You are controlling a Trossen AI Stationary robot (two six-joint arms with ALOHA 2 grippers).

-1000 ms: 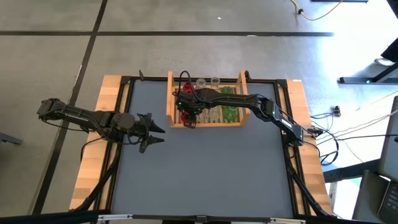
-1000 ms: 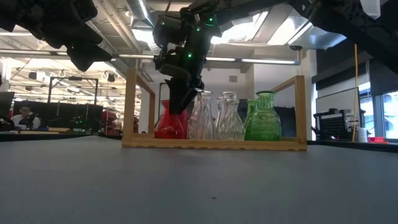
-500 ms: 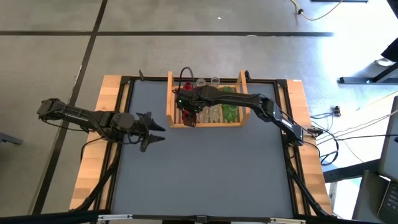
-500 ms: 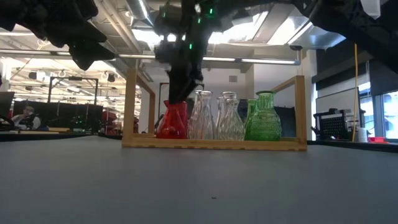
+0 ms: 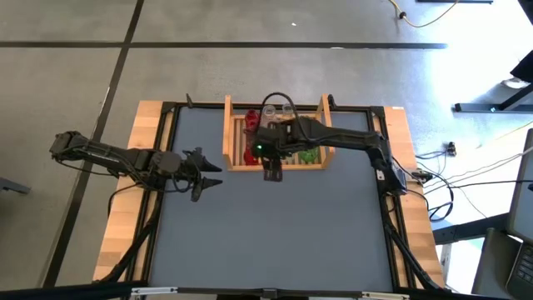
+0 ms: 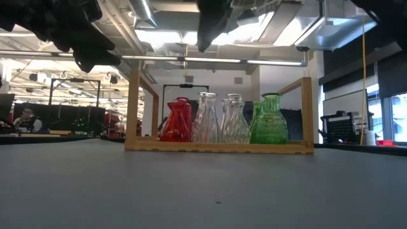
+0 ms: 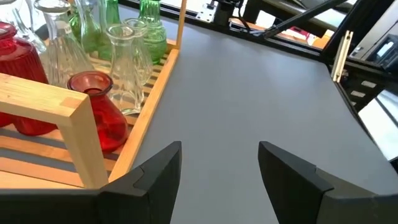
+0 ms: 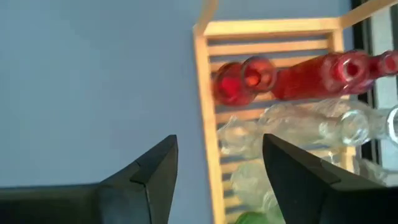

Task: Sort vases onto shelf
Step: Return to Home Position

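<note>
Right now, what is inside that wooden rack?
In the shelf stand red vases, clear vases and green vases, all upright. From above, the right arm lies across the middle, hiding some vases.

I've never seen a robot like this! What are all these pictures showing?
It is a robot with two dark arms at a grey table. One picture looks straight down, one looks level across the table, and two come from cameras on the arms' wrists. Each arm ends in two fingers for gripping. The left fingers wait open over the table's left side. The right fingers hang open above the front of the wooden shelf. Neither pair holds anything. In the shelf stand rows of red vases, clear vases and green vases.
</note>
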